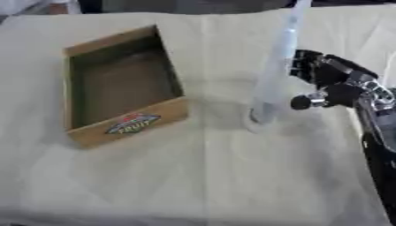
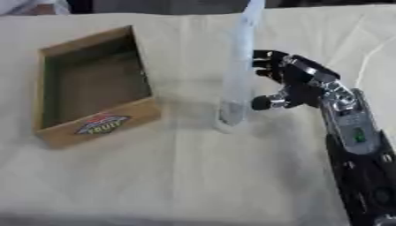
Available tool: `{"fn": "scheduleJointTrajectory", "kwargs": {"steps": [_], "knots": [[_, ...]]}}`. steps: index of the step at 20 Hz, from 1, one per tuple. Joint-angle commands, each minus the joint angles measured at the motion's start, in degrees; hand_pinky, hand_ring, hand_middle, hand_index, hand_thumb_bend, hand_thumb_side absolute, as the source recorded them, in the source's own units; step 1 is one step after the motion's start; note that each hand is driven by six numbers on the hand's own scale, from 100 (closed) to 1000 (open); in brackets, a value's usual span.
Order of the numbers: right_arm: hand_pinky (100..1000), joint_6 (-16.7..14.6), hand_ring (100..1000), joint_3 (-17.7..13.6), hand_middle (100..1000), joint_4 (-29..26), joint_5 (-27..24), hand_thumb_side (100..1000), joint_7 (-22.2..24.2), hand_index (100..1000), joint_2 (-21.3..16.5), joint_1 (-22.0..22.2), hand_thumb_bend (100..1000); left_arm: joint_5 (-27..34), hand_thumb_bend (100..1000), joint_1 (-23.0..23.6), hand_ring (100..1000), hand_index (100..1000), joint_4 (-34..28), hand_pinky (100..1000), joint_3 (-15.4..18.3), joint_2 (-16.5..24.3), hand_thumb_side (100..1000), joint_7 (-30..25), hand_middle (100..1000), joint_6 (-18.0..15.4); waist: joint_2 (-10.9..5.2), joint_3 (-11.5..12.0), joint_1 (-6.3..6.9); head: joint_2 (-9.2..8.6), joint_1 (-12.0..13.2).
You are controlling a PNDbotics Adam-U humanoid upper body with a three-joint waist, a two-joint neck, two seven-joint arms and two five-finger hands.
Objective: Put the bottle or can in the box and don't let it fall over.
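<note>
Left eye view: you have one bottle point(image 1: 276, 70), tall, slim and translucent, standing upright right of centre on the pale cloth point(image 1: 201, 176), its top running off the upper edge. One wooden box point(image 1: 85, 84) sits open and empty in the upper left, a fruit label on its near wall, well apart from the bottle. Your right hand point(image 1: 325, 81) enters from the right edge, just beside the bottle's lower half. Its fingers are spread and only slightly bent, its thumb reaching toward the bottle's base. It has hold of nothing.

Right eye view: your fingertips meet the bottle's edge, so the approach looks set for a low side grasp, which should keep so tall a thing from tipping. Your left hand appears in neither view. Count: one bottle, one box, one hand.
</note>
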Motion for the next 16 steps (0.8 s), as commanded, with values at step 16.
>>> {"fn": "scheduleJointTrajectory", "kwargs": {"steps": [16], "knots": [[1000, 1.97, 1000, 1.30, 1000, -2.13, 0.07, 303, 1.12, 878, 2.62, -1.27, 917, -0.04, 100, -0.93, 1000, 807, -1.22, 1000, 0.51, 0.56, 100, -0.30, 809, -0.13, -0.02, 0.72, 0.10, -1.10, -0.52]]}}
